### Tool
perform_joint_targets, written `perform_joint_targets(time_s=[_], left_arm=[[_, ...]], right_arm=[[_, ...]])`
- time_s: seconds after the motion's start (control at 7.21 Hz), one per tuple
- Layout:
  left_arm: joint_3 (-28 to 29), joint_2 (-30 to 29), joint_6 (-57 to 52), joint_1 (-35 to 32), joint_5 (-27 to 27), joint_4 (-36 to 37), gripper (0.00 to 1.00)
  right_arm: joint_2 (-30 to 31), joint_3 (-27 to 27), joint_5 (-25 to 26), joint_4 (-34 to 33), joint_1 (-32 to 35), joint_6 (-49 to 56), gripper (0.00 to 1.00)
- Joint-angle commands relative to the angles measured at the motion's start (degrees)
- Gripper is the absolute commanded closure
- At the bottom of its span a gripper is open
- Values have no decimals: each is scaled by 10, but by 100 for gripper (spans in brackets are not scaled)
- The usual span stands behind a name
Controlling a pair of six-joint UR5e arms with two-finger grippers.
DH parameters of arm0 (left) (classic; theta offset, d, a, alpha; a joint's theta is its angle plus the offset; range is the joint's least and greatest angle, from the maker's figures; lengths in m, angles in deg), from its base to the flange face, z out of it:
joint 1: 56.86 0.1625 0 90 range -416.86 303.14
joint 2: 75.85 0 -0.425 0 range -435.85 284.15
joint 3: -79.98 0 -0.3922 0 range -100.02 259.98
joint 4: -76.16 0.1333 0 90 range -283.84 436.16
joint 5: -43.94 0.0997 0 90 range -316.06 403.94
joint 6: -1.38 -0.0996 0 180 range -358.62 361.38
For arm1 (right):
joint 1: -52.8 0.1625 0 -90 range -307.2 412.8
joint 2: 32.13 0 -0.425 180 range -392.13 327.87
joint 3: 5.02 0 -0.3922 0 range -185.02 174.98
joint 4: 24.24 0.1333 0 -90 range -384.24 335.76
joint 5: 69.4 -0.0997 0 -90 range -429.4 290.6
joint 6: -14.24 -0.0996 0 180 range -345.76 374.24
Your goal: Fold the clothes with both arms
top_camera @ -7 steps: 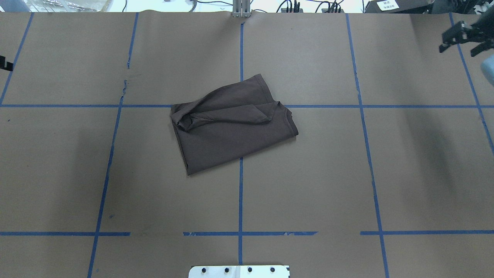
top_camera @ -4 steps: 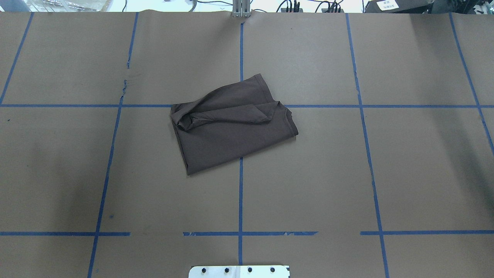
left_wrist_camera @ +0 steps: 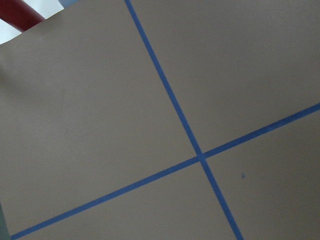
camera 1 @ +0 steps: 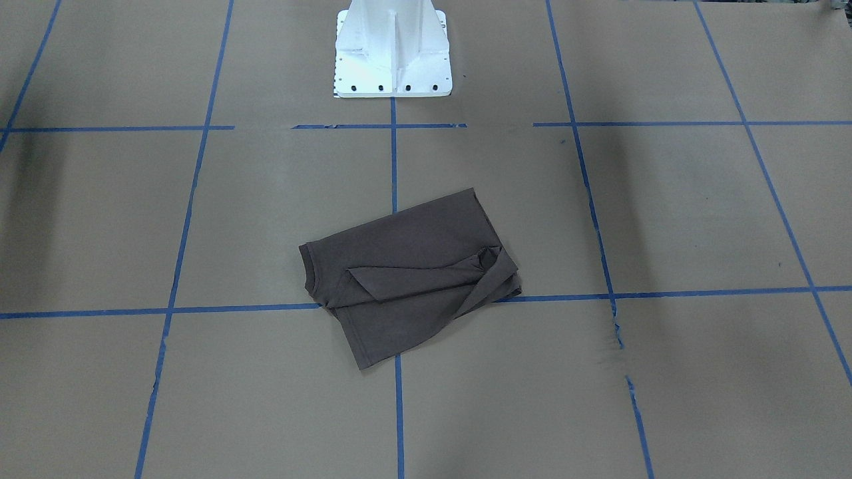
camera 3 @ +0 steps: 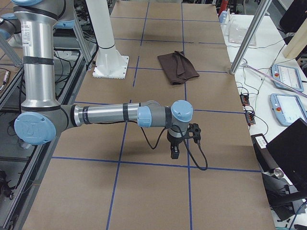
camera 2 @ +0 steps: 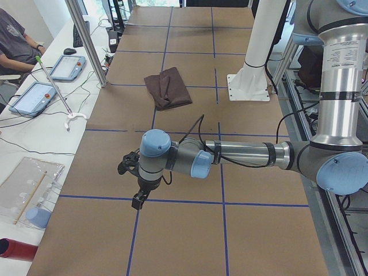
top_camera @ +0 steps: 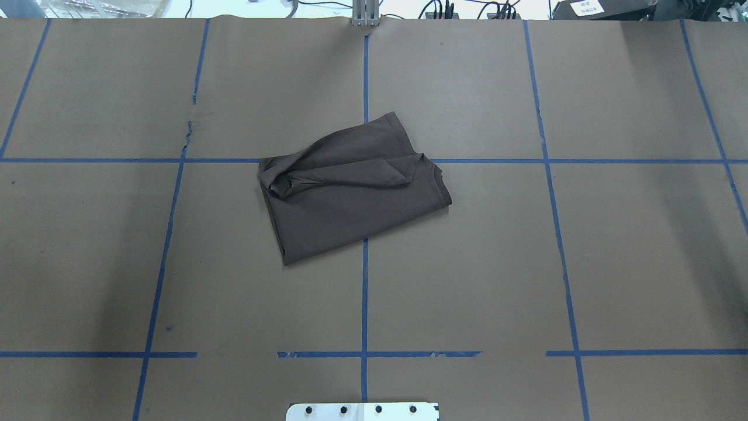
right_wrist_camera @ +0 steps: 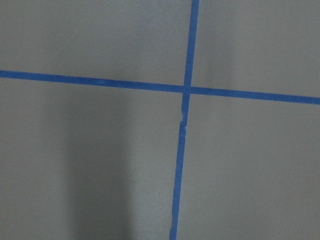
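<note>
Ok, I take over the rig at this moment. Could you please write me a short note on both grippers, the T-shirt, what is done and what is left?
Left gripper: hangs over the bare table near the robot's left end, carrying nothing. Whether it is open or shut cannot be told.
Right gripper: likewise, near the right end.
T-shirt: mid-table, folded into a rough rectangle, no arm touching it.
Done: the main folds.
Left: a flap lies slanted on top and one end is bunched; it probably needs tidying.
</note>
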Motion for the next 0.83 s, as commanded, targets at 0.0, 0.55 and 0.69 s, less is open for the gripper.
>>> perform_joint_targets(time_s=[0.0, 0.55, 0.69], left_arm=[[6, 0, 55, 18, -3, 17, 0], [-12, 5, 58, 50, -43, 65, 0], [-32, 12, 57, 50, -43, 85, 0]], right_arm=[[37, -15, -10, 25, 0, 4, 0], [47, -39, -77, 100, 56, -1, 0], [46, -16, -78, 92, 70, -1, 0]])
